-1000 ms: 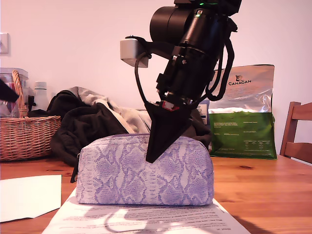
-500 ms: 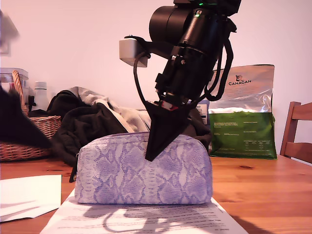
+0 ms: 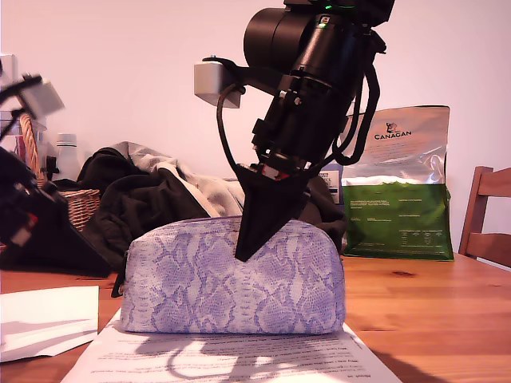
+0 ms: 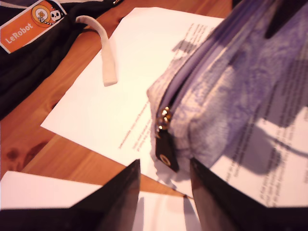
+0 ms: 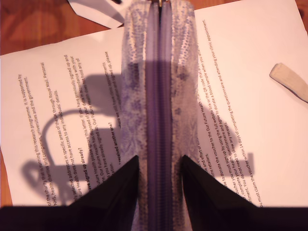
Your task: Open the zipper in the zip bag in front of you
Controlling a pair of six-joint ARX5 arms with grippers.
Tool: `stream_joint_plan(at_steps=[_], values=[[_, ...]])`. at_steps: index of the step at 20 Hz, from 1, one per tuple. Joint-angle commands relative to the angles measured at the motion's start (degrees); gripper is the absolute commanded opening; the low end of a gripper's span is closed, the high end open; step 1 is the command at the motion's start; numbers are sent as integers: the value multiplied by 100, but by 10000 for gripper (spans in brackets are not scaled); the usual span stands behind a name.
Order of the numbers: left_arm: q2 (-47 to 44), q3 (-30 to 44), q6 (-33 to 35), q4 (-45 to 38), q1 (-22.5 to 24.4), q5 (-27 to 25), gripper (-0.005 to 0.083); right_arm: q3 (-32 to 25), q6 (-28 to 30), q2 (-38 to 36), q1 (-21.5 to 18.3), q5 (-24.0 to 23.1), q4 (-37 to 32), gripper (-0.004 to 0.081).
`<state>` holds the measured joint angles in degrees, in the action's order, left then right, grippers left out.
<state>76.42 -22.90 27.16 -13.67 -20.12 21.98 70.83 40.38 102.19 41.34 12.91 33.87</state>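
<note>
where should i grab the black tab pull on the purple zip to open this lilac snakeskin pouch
Pinch the flat black tab pull across its faces, near the round rivet. It hangs down off the end of the lilac snakeskin pouch, at the exterior view's left, so come in from that end with my first gripper, whose open jaws already frame it.

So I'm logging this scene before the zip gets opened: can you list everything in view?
zip bag: one, lilac-and-white snakeskin, on the printed paper, centre of the exterior view.
zipper: one, purple, closed along the bag's top; black pull tab hangs at one end.
printed paper: one sheet, white, under the bag.
blank paper: white, exterior view's left.
Canagan bag: one, silver and green, behind, exterior view's right.
wicker basket: one, exterior view's left.
dark clothing: pile behind the bag.
chair: wooden, exterior view's right edge.
my first gripper: open, near the pull tab.
my second gripper: open, jaws astride the bag's top.
</note>
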Motion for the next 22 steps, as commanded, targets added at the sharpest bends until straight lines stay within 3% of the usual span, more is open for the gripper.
stream_joint_plan(at_steps=[1,4,9,19,22], values=[[232,15,-17,-188,-31,7,291,55,-2,26,22,13,-31,239],[487,15,-22,-444,-92,-9,291,55,-2,26,22,9,-44,239],[546,15,-35,-883,-142,-481,281,55,-2,26,22,11,-37,239],[575,15,-33,-916,-369,-592,167,55,-2,26,22,13,-39,239],[577,15,-11,-953,-407,-977,165,55,-2,26,24,15,-37,239]])
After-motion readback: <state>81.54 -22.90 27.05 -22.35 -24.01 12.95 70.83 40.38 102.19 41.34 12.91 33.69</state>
